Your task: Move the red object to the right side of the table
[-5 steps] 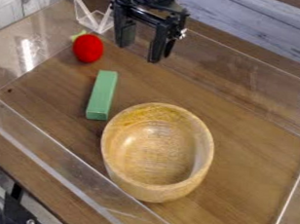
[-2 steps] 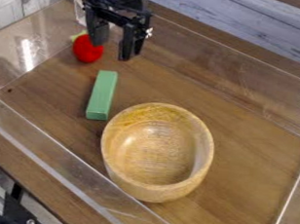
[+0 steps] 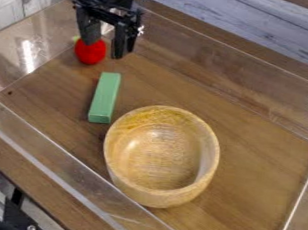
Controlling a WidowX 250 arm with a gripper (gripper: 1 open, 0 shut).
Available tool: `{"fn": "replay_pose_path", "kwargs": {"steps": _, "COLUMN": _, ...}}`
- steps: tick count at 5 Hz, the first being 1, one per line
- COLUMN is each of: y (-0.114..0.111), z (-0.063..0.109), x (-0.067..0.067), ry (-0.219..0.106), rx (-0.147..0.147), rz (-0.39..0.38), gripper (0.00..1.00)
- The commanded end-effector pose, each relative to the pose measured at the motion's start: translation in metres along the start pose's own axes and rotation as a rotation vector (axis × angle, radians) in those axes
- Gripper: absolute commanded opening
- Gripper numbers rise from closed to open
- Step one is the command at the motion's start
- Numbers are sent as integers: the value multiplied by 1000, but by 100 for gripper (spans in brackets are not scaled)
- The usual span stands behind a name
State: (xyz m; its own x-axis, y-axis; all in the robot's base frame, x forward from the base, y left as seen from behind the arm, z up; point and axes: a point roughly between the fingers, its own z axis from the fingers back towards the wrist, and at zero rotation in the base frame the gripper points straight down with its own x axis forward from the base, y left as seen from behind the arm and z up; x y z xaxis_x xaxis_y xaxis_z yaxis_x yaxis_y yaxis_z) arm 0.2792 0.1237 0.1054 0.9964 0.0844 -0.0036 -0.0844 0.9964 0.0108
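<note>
From here I see the red fruit (image 3: 91, 51) lying near the far left corner of the surface (image 3: 238, 104), its green tip toward the far side. The dark tool (image 3: 104, 48) hangs right over by it, spread wide open, and it has hold of nothing. Closer to me along the left edge lies a green block (image 3: 104, 97), and the wooden bowl (image 3: 161, 157) sits just beside it, toward the near edge.

The round red object (image 3: 91, 51) — green at its tip — sits toward the table's (image 3: 246, 94) far left corner
</note>
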Motion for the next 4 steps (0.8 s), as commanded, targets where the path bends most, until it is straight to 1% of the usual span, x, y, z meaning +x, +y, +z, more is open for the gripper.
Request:
{"fn": "replay_pose_path", "kwargs": {"steps": 1, "y": 17, "z": 6, "x": 6, "ry": -64, "rx": 16, "rz": 42, "gripper": 100}}
{"fn": "replay_pose_path", "kwargs": {"steps": 3, "y": 36, "z": 7, "x": 25, "ry": -126, "rx": 11, "rz": -92, "gripper": 100}}
{"fn": "replay_pose_path", "kwargs": {"steps": 4, "y": 45, "z": 1, "x": 41, "ry": -146, "rx": 9, "rz": -130, "gripper": 100}}
